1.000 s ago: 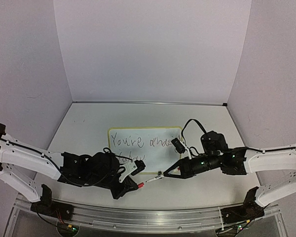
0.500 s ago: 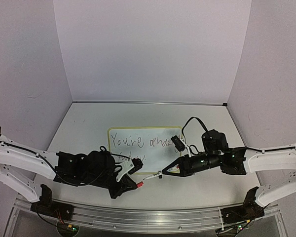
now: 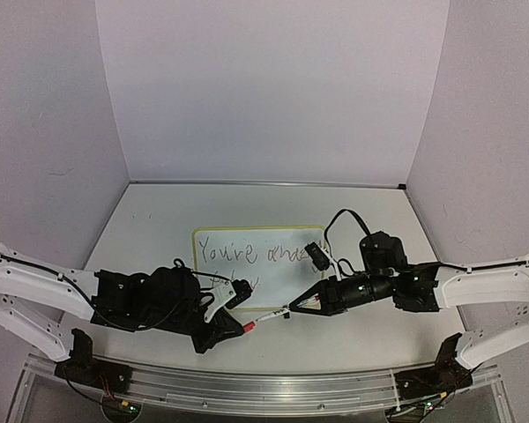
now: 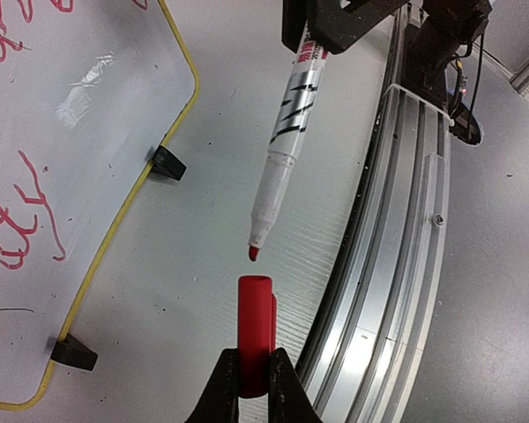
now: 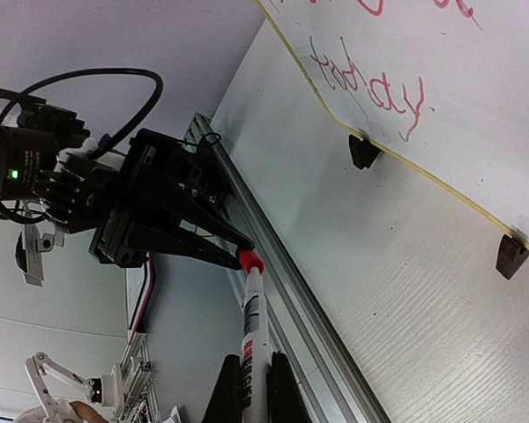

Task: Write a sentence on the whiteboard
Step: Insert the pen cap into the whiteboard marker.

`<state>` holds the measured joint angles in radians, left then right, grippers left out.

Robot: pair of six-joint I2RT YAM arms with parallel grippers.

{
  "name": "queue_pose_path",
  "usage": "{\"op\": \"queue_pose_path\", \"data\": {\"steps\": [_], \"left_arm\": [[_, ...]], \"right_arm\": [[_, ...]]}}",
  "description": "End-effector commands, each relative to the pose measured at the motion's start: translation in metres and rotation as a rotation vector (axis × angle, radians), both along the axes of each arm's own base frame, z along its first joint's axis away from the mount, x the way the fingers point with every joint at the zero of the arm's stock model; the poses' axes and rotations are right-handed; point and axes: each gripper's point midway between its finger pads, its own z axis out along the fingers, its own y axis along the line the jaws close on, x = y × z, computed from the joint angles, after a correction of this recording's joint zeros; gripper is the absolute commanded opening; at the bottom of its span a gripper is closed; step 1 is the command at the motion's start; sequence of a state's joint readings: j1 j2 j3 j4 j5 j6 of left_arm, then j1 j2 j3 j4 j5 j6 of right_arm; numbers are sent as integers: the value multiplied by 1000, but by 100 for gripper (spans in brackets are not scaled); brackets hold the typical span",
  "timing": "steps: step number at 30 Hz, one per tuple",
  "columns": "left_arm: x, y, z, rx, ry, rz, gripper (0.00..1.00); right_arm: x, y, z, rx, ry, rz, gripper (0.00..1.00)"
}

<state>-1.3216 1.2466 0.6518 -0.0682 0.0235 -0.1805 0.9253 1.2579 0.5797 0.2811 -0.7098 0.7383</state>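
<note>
The whiteboard [image 3: 286, 280] lies flat in the middle of the table [image 3: 159, 220], its two black clip feet [image 4: 167, 163] on the long edge nearest the arms. It looks light, stiff and slick, so a push would likely slide it. Take it by the yellow frame, since the ink should smear.

The sentence [image 3: 247, 253], in red, reads "You're ama…", partly hidden, with "today" below. Just off the board's near edge, the left gripper [image 4: 254, 374] is clamped on a red cap [image 4: 257, 322]. The right gripper [image 5: 247, 383] is clamped on the marker [image 4: 286, 150], whose tip is just short of the cap's mouth. The barrel print is too small to read.
</note>
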Motion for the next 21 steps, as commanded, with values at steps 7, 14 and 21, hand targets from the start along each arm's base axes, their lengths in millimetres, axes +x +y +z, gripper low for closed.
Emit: {"op": "queue_pose_path", "data": {"steps": [7, 14, 21], "left_arm": [[5, -5, 17, -66, -25, 14, 0], [5, -7, 18, -75, -25, 11, 0], [3, -8, 18, -77, -24, 0, 0]], "right_arm": [[1, 6, 12, 46, -10, 22, 0], [0, 8, 11, 50, -2, 32, 0], [0, 9, 13, 62, -2, 35, 0]]}}
